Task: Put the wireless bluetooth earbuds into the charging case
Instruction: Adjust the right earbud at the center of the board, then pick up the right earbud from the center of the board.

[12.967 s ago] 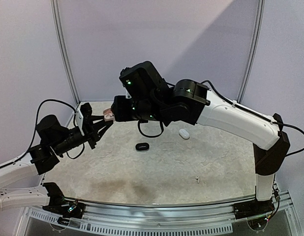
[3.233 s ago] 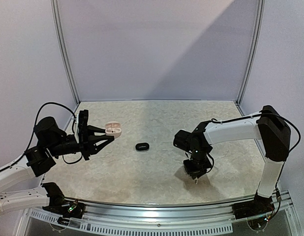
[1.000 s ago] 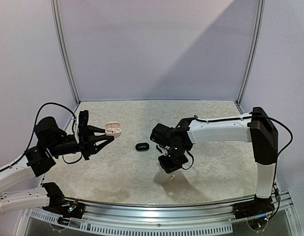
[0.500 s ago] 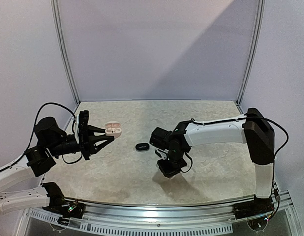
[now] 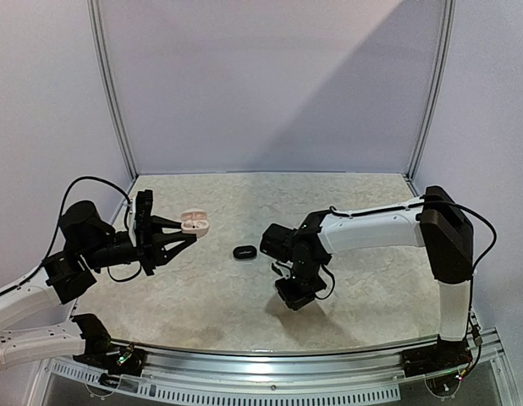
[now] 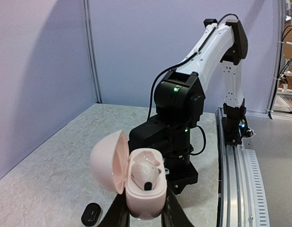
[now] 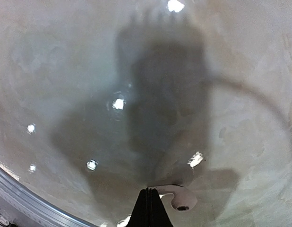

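**A:** Where is the earbud point(image 7: 178, 197) right now?

**B:** Low centre of the right wrist view. The right jaws are pressed tight together, empty, right beside one end of it, the stem I think. Its rounded head sticks out to the right of the tips, so its long axis runs across the frame, roughly level.

**A:** And the charging case point(image 5: 194, 224)?

**B:** It is held off the desk point(image 5: 388, 288) by the left jaws, which clamp its lower shell, and the lid is hinged open. In the top view it sits left of centre, above and to the left of the right arm point(image 5: 371, 227). In the left wrist view that arm stands directly behind the open case.

**A:** So which arm travels?

**B:** The right one, I'd judge. It would carry the bud toward the upper left, past the black case point(image 5: 243, 251) lying on the desk between them. The stem would then need tipping down into the well.

**A:** What has changed since three seconds back?

**B:** The right arm was then over the lower right of the desk, and it has swung in toward centre. The left arm and the case haven't budged.
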Available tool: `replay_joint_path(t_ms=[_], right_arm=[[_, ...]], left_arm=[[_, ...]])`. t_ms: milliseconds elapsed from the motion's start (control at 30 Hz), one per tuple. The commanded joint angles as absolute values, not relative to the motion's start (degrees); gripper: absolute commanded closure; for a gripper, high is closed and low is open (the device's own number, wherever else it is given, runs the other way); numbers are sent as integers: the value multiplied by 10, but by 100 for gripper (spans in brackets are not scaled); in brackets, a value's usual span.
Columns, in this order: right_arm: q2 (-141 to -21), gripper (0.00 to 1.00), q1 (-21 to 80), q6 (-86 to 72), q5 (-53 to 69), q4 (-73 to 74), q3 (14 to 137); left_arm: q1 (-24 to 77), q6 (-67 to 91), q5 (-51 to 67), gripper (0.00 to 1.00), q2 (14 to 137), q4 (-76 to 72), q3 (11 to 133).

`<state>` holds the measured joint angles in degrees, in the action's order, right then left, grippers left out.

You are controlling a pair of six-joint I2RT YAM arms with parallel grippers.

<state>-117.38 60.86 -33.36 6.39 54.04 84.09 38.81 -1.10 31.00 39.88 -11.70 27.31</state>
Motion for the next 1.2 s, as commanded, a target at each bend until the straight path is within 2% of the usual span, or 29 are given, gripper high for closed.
replay_joint_path(t_ms=[0,267,567,667,767,833,1000,1167], right_arm=[[-1163,99,612,-328,40,571,822],[-1158,98,612,-322,31,596,829],[-1100,94,609,-339,43,565,843],[-1081,84,600,-382,9,569,835],[-1071,57,594,-482,-52,595,831],[-1072,49,594,-536,-66,606,830],[-1088,42,593,-601,-59,595,817],[-1122,43,593,-633,-41,572,817]], left_arm=[[381,-18,305,100,396,-117,264],[380,-18,304,100,395,-117,264],[380,-18,304,100,393,-119,261],[380,-19,304,100,392,-118,261],[380,-20,304,100,391,-119,259],[380,-20,304,100,391,-122,259],[379,-19,306,100,392,-123,258],[379,-18,305,100,389,-124,257]])
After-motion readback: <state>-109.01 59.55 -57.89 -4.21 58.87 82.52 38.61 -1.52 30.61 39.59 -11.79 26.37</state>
